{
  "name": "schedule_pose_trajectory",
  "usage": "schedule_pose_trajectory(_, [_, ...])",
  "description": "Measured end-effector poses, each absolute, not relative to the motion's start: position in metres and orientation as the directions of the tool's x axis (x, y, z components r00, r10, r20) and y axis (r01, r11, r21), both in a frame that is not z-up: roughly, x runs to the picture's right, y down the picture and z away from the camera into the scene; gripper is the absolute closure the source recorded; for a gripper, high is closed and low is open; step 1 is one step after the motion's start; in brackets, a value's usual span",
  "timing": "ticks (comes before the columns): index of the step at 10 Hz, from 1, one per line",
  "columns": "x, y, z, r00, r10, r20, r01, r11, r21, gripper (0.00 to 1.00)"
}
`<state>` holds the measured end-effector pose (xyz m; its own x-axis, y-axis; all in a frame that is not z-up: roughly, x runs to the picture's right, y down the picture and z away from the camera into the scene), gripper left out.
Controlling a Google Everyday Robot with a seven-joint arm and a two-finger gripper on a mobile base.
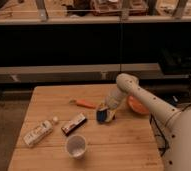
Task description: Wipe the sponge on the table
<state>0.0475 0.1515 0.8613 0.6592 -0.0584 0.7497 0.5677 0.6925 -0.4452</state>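
Observation:
The sponge, dark blue with a yellow edge, rests on the light-wood table right of centre. My gripper comes down on it from the upper right at the end of the white arm. The fingers seem to sit around the sponge. The sponge touches the tabletop.
A slim orange carrot-shaped thing lies just left of the sponge. A dark-brown bar, a white packet and a clear plastic cup sit at the front left. An orange bowl-like object lies behind the arm. A long shelf runs behind the table.

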Motion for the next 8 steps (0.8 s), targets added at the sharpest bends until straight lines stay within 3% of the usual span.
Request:
schedule_pose_trajectory(4, [0.071, 0.164, 0.847, 0.669, -0.058, 0.741, 0.575, 0.673, -0.466, 1.0])
schedule_pose_trajectory(8, [0.148, 0.162, 0.832, 0.742, -0.055, 0.668, 0.49, 0.724, -0.485, 1.0])
